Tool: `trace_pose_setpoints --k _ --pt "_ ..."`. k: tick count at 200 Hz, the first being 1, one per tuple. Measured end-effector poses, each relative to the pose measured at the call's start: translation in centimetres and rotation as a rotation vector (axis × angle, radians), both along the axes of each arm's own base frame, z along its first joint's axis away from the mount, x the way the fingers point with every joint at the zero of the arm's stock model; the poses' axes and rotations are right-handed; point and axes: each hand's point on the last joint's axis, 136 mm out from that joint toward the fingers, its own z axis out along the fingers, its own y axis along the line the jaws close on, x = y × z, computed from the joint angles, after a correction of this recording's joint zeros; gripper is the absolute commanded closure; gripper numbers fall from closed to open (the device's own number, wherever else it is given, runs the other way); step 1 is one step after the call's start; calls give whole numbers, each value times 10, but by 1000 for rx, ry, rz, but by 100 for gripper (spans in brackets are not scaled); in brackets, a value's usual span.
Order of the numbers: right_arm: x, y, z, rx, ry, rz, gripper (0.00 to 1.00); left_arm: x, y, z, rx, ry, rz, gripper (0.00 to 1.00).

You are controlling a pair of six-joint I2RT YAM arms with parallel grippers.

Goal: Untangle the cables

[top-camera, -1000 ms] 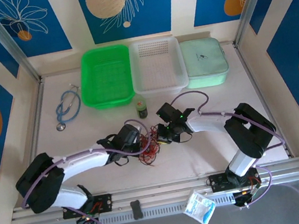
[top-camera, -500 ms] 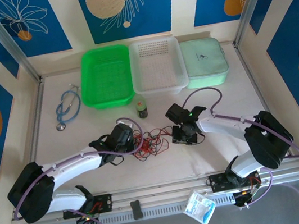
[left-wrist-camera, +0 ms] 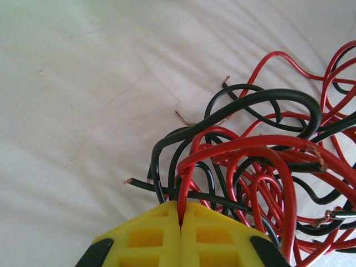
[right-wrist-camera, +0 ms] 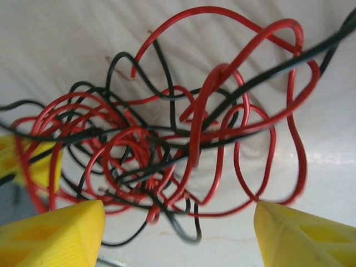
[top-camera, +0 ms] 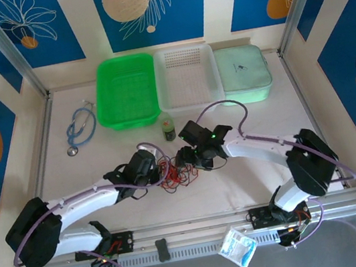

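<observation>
The cables are a knot of thin red and black wires on the white table, between my two grippers. My left gripper is at the knot's left side. In the left wrist view its yellow fingers are pressed together on one red cable, and the rest of the tangle spreads to the right. My right gripper hangs at the knot's right side. In the right wrist view it is open, its fingers wide apart, with the cables loose between and beyond them.
A green basket, a white basket and a mint-green case line the back. A small dark bottle stands just behind the tangle. A blue stethoscope lies at the left. A plastic packet lies on the front rail.
My right gripper pulled right and stretched the tangle, then opened, let go and came back left over the knot. My left gripper stayed shut on its cable and shifted slightly left.
</observation>
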Motion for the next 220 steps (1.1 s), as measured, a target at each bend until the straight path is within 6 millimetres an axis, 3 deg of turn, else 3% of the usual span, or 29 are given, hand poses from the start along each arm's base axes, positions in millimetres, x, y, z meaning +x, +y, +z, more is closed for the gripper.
trace_pose_setpoints --k 24,53,76,108,152,196,220 --pt "7 12 -16 -4 27 -4 35 -1 2 3 -17 -12 8 100" --pt "13 20 -27 2 31 -1 77 -2 4 6 -36 -34 13 100" --pt "16 16 -29 1 25 -11 100 -1 5 6 -43 -47 19 100" --pt "13 -13 -35 -50 15 -45 100 3 14 5 -25 -64 72 100" --pt "13 -47 -19 -131 -89 -45 100 11 32 2 12 -71 171 100" --pt "20 -63 -19 -201 -147 -39 100 17 37 5 4 -62 231 76" --pt "16 -91 -25 -321 -133 -53 100 23 61 5 60 -74 315 61"
